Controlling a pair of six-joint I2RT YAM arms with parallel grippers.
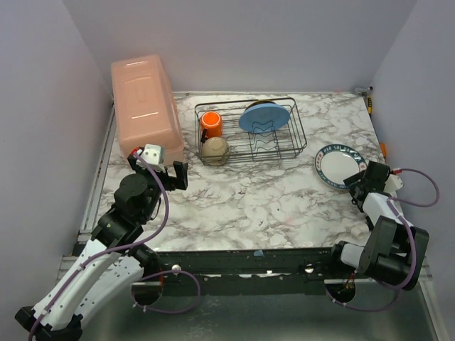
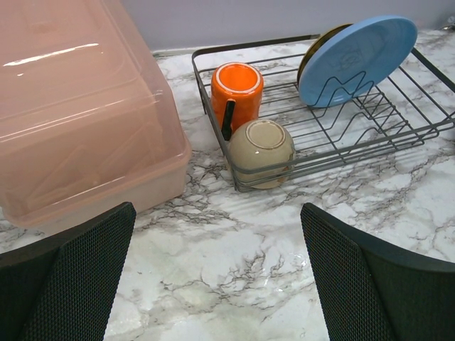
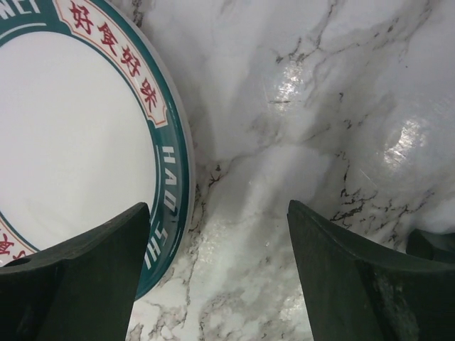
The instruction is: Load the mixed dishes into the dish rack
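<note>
The black wire dish rack [image 1: 297, 139] stands at the back middle. In it are the orange mug [image 1: 210, 124], the beige bowl [image 1: 215, 150] on its side, and the light-blue plate [image 1: 264, 116] upright with the yellow-brown plate [image 2: 315, 48] just behind it. The rack also shows in the left wrist view [image 2: 398, 135]. The white plate with a teal patterned rim [image 1: 337, 165] lies flat on the table at the right. My right gripper [image 3: 217, 277] is open, low over the plate's rim [image 3: 167, 177], one finger above the plate. My left gripper [image 2: 217, 284] is open and empty, in front of the rack.
A big pink lidded box [image 1: 144, 97] stands at the back left, next to the rack. The marble table [image 1: 256, 206] has a raised rail along its left side and walls on three sides.
</note>
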